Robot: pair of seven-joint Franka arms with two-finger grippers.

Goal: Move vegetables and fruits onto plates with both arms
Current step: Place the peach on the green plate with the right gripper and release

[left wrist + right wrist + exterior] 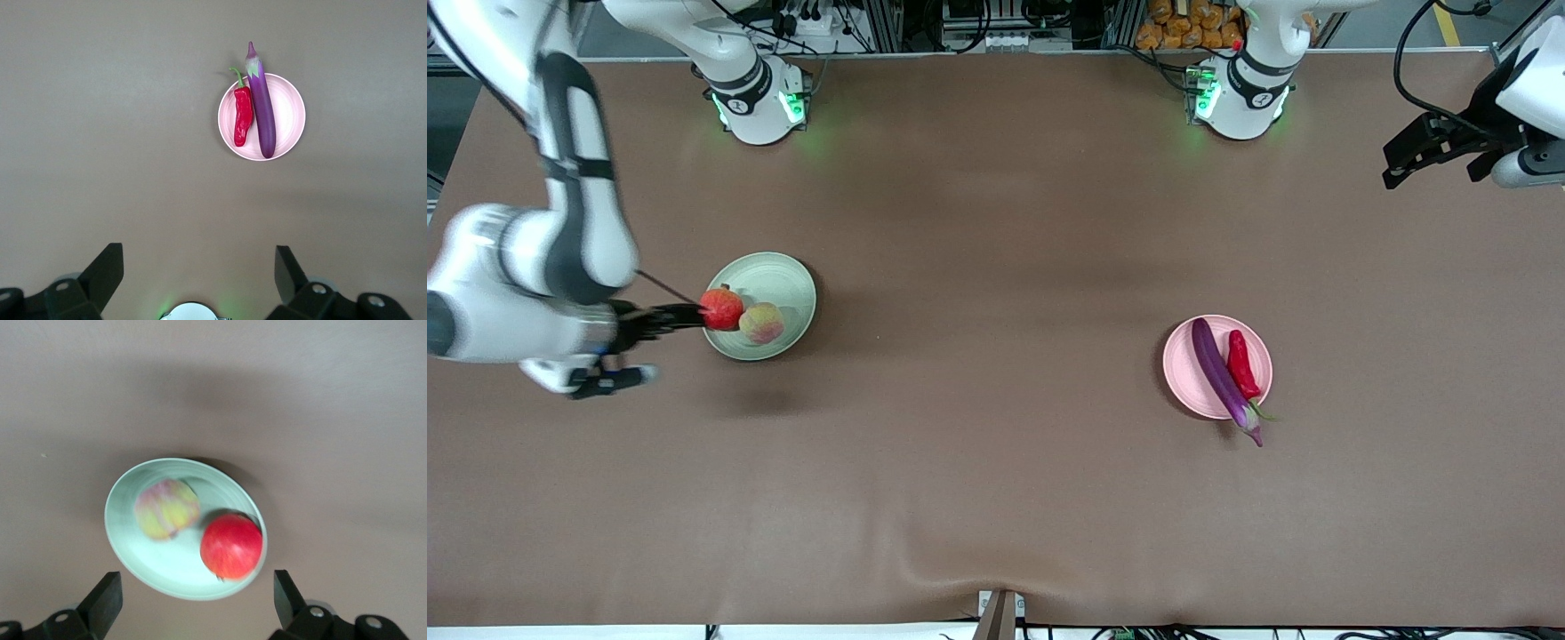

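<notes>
Risks first. The apple (721,308) sits at the very edge of the pale green plate (783,271), on the rim toward the right arm's end of the desk, a small gap from the peach (761,324). The right tool (660,342) hangs just beside that rim, its fingers spread wide and holding nothing. If it pulls away low, a finger could clip the apple and roll it off the plate. Round fruit on a shallow dish rolls easily, and a knock on the apple could also push the peach out of place.

The eggplant (1221,373) lies across the pale pink plate (1193,391) with its capped stem end overhanging the rim nearest the front camera. It looks balanced, but a bump to the plate or desk could tip it out. The chili pepper (1240,364) rests alongside it, touching or nearly so, its stem reaching over the rim.

The left tool (1423,147) waits high over the left arm's end of the desk, fingers wide, holding nothing, well apart from the pink plate.

Materials and shapes:
- Plates: round, matte, shallow, with a faint concentric ring.
- Apple: red, glossy, near-spherical.
- Peach: yellowish-pink, duller skin, slightly smaller.
- Eggplant: long, slim, shiny purple.
- Chili pepper: shorter, wrinkled, glossy red, with a thin green stem.
- Desk (996,498): covered in a brown, soft-looking sheet, slightly puckered at the near edge.
</notes>
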